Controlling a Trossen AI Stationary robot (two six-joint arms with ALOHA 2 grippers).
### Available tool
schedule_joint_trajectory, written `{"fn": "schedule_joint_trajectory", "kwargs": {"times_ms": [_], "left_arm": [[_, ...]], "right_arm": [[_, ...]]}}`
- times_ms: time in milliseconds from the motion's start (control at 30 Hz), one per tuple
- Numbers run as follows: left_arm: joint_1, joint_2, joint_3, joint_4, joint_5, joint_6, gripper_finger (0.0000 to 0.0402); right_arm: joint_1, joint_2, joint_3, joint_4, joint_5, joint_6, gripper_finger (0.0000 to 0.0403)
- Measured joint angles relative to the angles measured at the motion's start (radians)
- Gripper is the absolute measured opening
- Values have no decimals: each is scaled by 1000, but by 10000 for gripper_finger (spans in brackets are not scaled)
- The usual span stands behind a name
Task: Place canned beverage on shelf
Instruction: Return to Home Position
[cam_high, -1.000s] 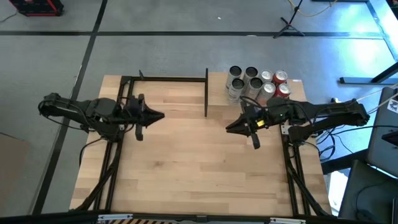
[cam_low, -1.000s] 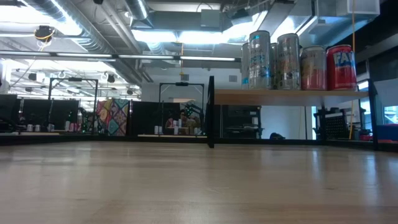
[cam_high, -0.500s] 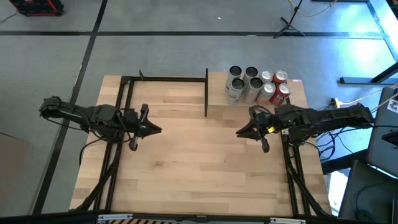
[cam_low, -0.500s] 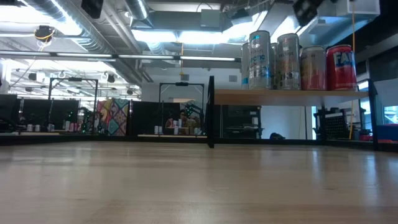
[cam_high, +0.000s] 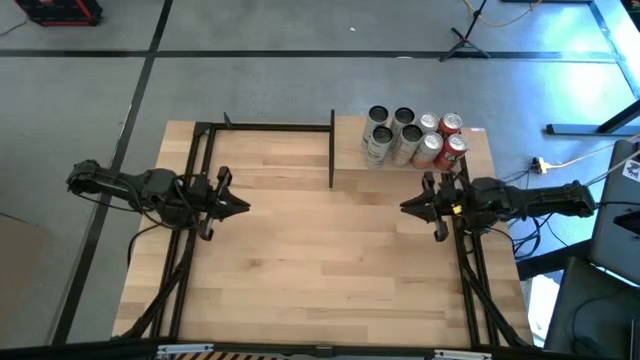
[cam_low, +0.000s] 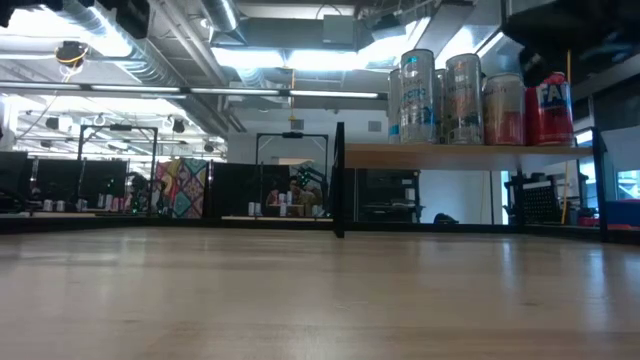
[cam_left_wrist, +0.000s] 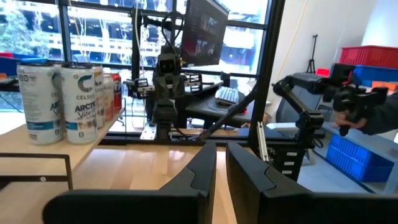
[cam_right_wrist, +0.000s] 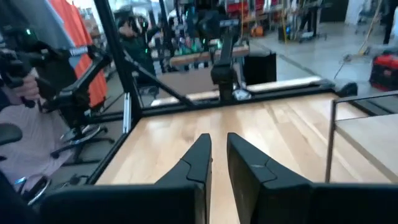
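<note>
While cans (cam_high: 410, 135) crowd the shelf (cam_high: 348, 142), left tool (cam_high: 241, 208) and right tool (cam_high: 405, 208), both clenched, flank the table (cam_high: 320, 275).

Soda cans (cam_high: 410, 134) stand clustered upright on pale shelf (cam_high: 348, 140)

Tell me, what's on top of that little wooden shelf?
A cluster of drink cans stands on the shelf, pale ones beside red ones. From table height only the front row shows; those behind are covered.
</note>
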Motion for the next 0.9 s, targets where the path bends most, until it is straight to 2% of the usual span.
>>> {"fn": "schedule_joint_trajectory", "kwargs": {"times_ms": [300, 567, 800, 900], "left_arm": [[0, -53, -50, 0, 0, -17, 31], [0, -60, -57, 26, 0, -8, 31], [3, -75, -57, 4, 7, 16, 31], [14, -99, -57, -1, 51, 31, 31]], "right_arm": [[0, -222, -177, 31, 34, 19, 42], [0, -358, -280, 25, 80, 34, 42], [0, -359, -306, 12, 110, 52, 42], [0, -359, -306, 11, 113, 45, 42]]}}
